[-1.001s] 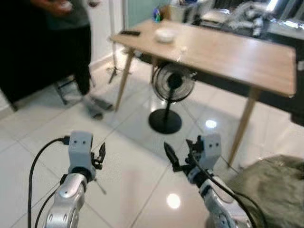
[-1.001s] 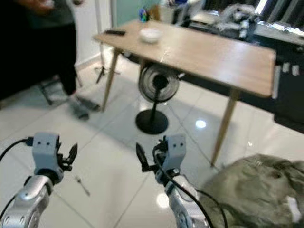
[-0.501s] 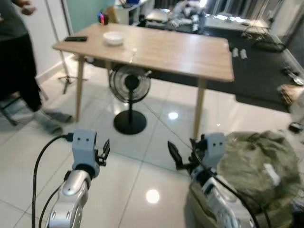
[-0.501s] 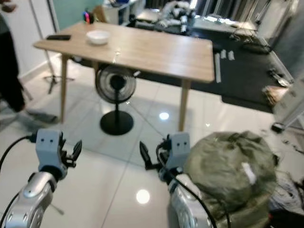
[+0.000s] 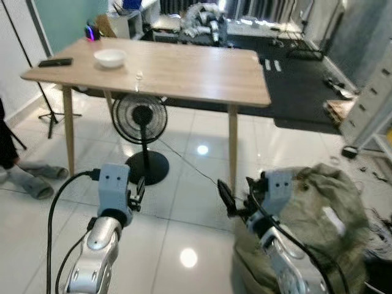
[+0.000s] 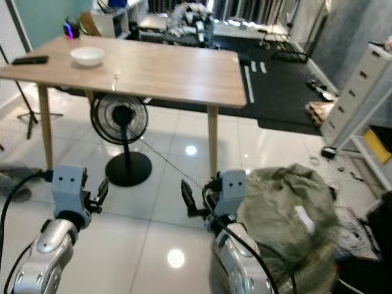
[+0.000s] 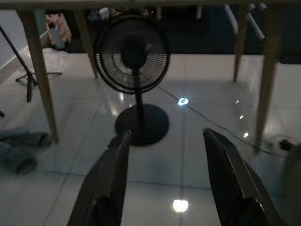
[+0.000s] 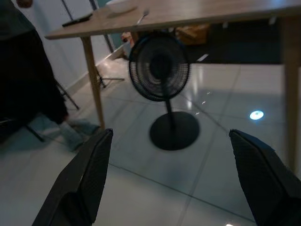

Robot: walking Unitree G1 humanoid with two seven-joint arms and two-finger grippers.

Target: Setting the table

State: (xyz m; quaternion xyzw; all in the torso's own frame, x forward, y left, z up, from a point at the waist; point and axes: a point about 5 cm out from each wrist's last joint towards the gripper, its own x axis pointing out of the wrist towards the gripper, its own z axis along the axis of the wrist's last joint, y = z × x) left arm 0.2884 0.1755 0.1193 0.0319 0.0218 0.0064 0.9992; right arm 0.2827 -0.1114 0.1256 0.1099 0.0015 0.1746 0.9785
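While both arms hang low over the shiny white floor [image 5: 73, 214], a long wooden table [image 5: 202, 76] stands ahead. Under it is a black fan [image 5: 141, 116] on a round base. A green bag [image 6: 288, 208] sits beside the right arm. On the table's far left part rests a white bowl [image 5: 111, 57]; I cannot tell what is in it. A small fork [image 5: 139, 76] lies near it, and a black remote [image 5: 55, 62] at the left end. The left gripper [image 7: 171, 174] is spread apart and holds nothing. The right gripper [image 8: 171, 174] is spread wide and holds nothing too.

Wooden table [image 5: 202, 76]: white bowl [image 5: 110, 57], black remote [image 5: 55, 62], small utensil [image 5: 139, 76] on top.
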